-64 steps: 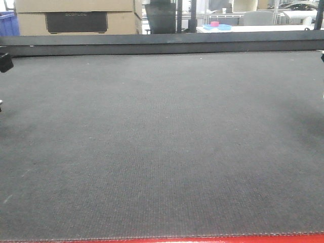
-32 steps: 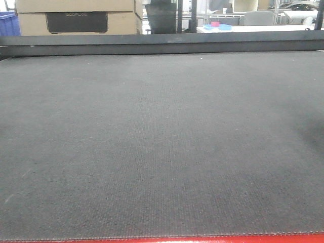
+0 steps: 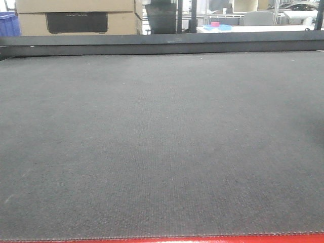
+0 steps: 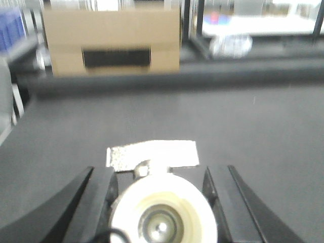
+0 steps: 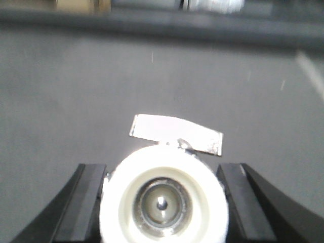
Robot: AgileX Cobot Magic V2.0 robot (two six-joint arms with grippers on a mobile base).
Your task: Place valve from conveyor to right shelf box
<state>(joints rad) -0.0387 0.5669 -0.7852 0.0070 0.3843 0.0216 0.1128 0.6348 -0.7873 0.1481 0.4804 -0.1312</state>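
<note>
The conveyor (image 3: pixel 162 142) is a wide dark grey woven belt with a black rail (image 3: pixel 162 43) at the back and a red frame edge (image 3: pixel 202 239) at the front. In the front view nothing lies on the belt and neither gripper shows. In the left wrist view my left gripper (image 4: pixel 161 173) is shut on a valve (image 4: pixel 163 215), its white round cap facing the camera and a silver tab above it. In the right wrist view my right gripper (image 5: pixel 163 167) is shut on another valve (image 5: pixel 163 202) in the same pose. Both hang over the belt. The right shelf is out of view.
Behind the rail stand cardboard boxes (image 3: pixel 76 17) at the back left, a blue bin (image 3: pixel 7 23) at the far left, and a white table with blue and pink items (image 3: pixel 217 25) at the back right. The box also shows in the left wrist view (image 4: pixel 111 45).
Earlier, black arm parts showed at the left and right edges of the front view. They have moved out of that view. The belt looks unchanged.
</note>
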